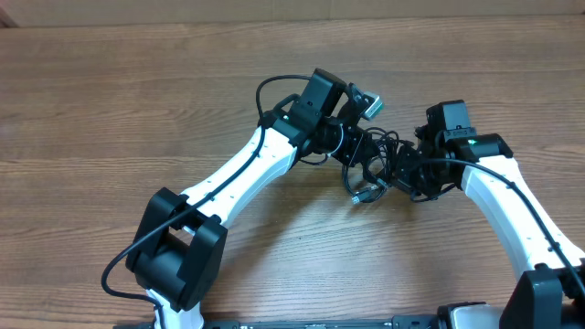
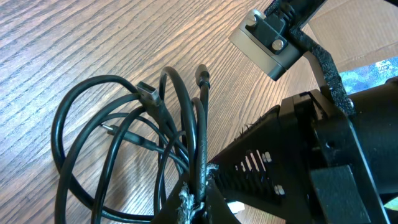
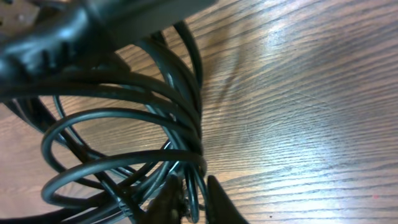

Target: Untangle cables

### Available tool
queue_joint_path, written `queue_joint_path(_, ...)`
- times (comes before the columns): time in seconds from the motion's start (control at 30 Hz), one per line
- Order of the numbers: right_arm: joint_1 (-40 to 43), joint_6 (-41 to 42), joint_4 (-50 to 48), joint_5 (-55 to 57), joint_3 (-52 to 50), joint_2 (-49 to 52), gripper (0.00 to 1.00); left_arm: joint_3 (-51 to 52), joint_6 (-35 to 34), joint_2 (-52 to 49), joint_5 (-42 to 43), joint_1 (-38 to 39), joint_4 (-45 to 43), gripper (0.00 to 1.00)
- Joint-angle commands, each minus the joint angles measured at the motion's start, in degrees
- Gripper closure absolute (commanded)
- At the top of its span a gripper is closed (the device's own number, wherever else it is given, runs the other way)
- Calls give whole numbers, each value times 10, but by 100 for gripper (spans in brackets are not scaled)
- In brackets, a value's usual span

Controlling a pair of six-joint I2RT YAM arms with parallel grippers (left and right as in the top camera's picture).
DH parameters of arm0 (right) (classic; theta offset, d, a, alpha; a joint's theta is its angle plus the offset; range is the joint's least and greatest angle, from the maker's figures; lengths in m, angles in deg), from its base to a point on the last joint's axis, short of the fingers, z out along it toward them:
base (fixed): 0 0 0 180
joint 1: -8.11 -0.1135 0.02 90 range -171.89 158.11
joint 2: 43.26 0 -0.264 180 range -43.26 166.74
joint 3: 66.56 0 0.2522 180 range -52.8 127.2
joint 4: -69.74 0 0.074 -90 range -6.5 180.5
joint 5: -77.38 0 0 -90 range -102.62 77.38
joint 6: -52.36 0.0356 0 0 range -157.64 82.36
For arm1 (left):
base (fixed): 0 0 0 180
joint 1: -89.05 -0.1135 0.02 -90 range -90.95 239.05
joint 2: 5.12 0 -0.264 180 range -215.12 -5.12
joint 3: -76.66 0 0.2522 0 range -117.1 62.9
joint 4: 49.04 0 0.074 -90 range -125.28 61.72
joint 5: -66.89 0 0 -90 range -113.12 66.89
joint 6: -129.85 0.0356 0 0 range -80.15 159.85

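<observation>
The cables (image 1: 373, 172) are a tangle of thin black cords held up above the wood table between my two arms, with a metal-tipped plug (image 1: 366, 194) sticking out at the front. In the left wrist view the cables (image 2: 124, 130) loop to the left, with a flat plug (image 2: 148, 93) and a round tip (image 2: 203, 73) showing. My left gripper (image 2: 200, 202) is shut on one cord. It also shows in the overhead view (image 1: 355, 153). In the right wrist view the cables (image 3: 124, 124) coil in several loops. My right gripper (image 3: 194, 199) is closed around a few strands. It also shows in the overhead view (image 1: 405, 169).
The wood table (image 1: 137, 100) stretches all round the tangle. The right arm's gripper is close beside the tangle in the left wrist view. A thicker black arm cable (image 1: 274, 87) arcs over the left arm. The two wrists are very close together.
</observation>
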Motion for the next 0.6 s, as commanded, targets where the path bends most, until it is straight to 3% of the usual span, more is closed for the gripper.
queue_joint_path(0.0,-4,0,1,7,5,-2,96,-18,1,26,13,3,-5,96)
queue_joint_path(0.33,-4,0,26,62,5,-2,96,-18,1,30,15,-12,-2,96)
queue_joint_path(0.37,-4,-2,24,52,5,-2,93,-18,1,31,15,-12,-2,96)
queue_joint_path(0.47,-4,-26,17,10,5,-2,71,-18,1,31,15,-11,-2,96)
queue_joint_path(0.57,-4,-64,9,-39,5,-2,65,-18,1,31,15,-11,-2,96)
